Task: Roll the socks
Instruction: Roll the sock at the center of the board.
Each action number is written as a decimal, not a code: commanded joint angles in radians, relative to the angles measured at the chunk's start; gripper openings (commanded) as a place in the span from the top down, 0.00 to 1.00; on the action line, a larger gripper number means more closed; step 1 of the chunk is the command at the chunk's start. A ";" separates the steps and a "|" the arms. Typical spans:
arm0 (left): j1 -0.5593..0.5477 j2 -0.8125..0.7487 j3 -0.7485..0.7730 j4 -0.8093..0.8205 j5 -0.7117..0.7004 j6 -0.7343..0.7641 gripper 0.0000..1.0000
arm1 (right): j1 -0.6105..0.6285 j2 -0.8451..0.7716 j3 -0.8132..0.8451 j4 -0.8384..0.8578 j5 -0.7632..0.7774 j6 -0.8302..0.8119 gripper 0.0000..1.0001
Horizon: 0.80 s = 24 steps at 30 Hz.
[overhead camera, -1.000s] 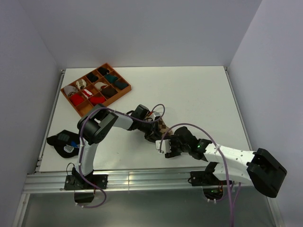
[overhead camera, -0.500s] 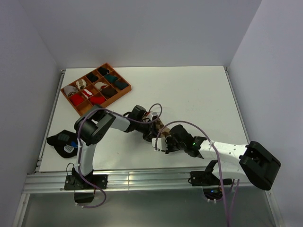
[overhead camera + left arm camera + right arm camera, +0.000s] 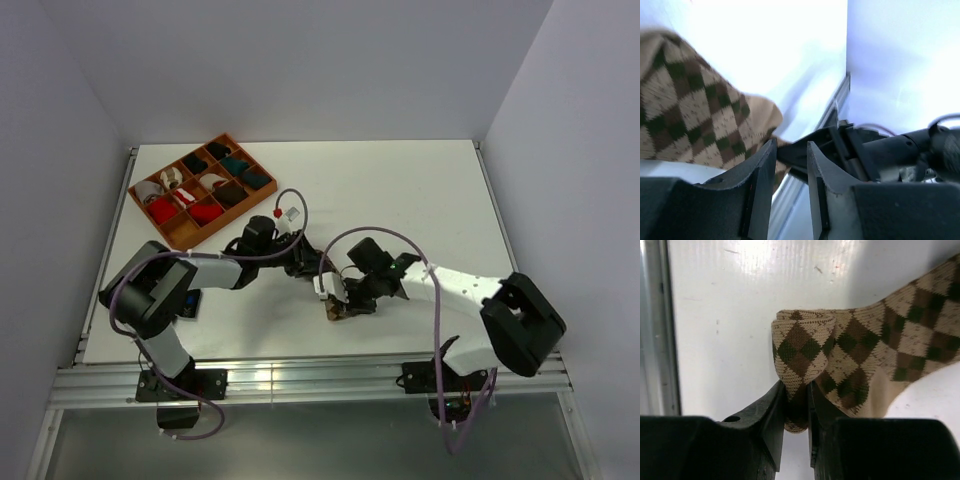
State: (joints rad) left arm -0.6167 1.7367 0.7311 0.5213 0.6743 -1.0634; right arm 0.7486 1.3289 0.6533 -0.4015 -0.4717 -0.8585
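Note:
One tan-and-brown argyle sock (image 3: 855, 340) lies on the white table, its end folded over on itself. In the right wrist view my right gripper (image 3: 797, 401) is shut on that folded end. From above, only a bit of the sock (image 3: 338, 312) shows under the right gripper (image 3: 336, 300), near the table's front middle. My left gripper (image 3: 790, 150) is open with nothing between its fingers; the sock (image 3: 690, 115) lies just to its left, apart from it. In the top view the left gripper (image 3: 306, 266) sits just up and left of the right one.
An orange divided tray (image 3: 226, 137) holding several rolled socks stands at the back left. The metal rail (image 3: 300, 375) runs along the table's front edge, close in front of the sock. The left arm's elbow (image 3: 150, 295) lies low over the left side of the table.
The right gripper has shut on the sock's folded end. The left gripper has let go of the sock and drawn back up and left, its elbow swinging down to the left.

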 commanded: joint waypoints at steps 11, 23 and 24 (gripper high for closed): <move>-0.064 -0.495 -0.346 0.158 -0.589 0.229 0.63 | -0.219 0.525 0.536 -0.724 -0.300 -0.200 0.80; -0.469 -0.444 -0.286 0.103 -0.995 0.795 0.58 | -0.258 0.839 0.810 -0.958 -0.303 -0.172 0.78; -0.491 -0.427 -0.285 0.117 -1.024 0.848 0.54 | -0.259 0.851 0.816 -0.956 -0.300 -0.151 0.78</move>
State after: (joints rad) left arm -1.0512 1.2652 0.4248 0.5858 -0.2123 -0.4301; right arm 0.4942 2.1513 1.4315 -1.2949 -0.8104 -1.0233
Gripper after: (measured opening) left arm 0.441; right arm 0.263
